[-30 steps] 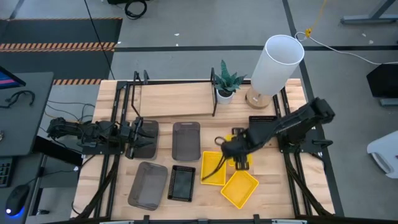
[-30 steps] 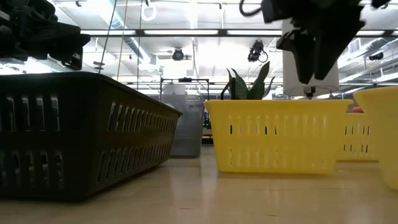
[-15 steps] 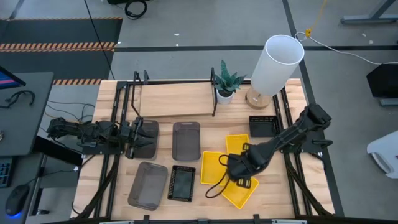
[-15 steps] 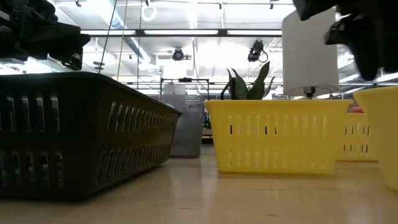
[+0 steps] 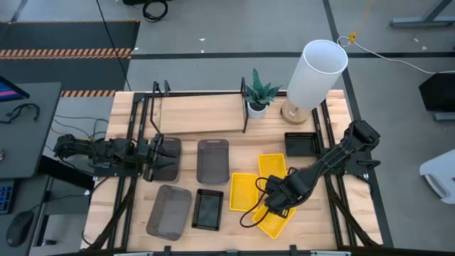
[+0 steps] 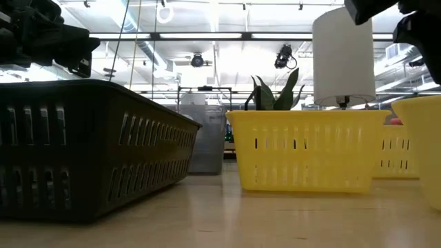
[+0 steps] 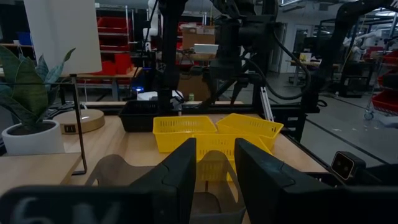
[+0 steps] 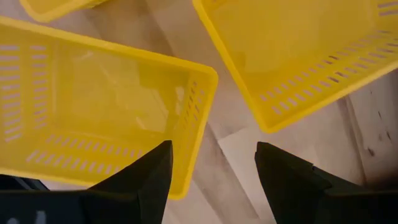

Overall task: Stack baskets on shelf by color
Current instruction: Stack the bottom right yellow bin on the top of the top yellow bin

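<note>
Yellow basket (image 5: 278,217), lower right: right gripper (image 5: 279,201) hovers above, jaws open, positioned to grasp; left gripper (image 5: 162,158) jaws open, idle.

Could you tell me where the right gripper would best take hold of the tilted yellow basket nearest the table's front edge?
Probably on its thin upright rim wall, from straight above: the yellow basket lies open side up, and the right gripper, open, hovers over it, one finger able to drop inside the wall and one outside.

Three yellow baskets (image 5: 244,190), three grey baskets (image 5: 212,160), two black baskets (image 5: 208,209), one shelf (image 5: 199,114).
</note>
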`<state>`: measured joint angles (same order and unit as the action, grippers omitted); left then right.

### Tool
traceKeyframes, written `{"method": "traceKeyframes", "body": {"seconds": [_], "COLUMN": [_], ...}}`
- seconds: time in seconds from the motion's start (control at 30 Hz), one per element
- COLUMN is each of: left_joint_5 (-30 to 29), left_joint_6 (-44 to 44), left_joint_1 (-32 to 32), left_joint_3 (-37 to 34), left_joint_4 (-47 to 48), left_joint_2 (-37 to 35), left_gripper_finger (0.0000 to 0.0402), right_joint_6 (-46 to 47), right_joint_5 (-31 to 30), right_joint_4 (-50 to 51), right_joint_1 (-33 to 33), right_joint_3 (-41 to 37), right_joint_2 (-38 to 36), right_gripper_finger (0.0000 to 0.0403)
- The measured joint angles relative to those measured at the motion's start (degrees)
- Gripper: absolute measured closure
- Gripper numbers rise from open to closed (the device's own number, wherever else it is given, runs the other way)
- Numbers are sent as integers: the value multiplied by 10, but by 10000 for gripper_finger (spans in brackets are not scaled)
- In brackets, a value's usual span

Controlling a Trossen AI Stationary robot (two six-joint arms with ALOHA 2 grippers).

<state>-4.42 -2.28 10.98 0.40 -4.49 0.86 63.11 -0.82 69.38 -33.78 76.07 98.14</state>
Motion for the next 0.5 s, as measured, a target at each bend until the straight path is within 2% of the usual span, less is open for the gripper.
{"method": "traceKeyframes", "body": {"seconds": [0.5], "left_joint_5": [0], "left_joint_6": [0], "left_joint_1": [0], "left_joint_3": [0], "left_joint_4": [0], "left_joint_2": [0], "left_gripper_finger": [285], "right_joint_6": [107], "right_joint_5": [-5], "right_joint_4": [-15], "right_joint_1": [-41], "right_joint_3": [-31], "right_joint_2": [0], "right_gripper_finger": [169]}}
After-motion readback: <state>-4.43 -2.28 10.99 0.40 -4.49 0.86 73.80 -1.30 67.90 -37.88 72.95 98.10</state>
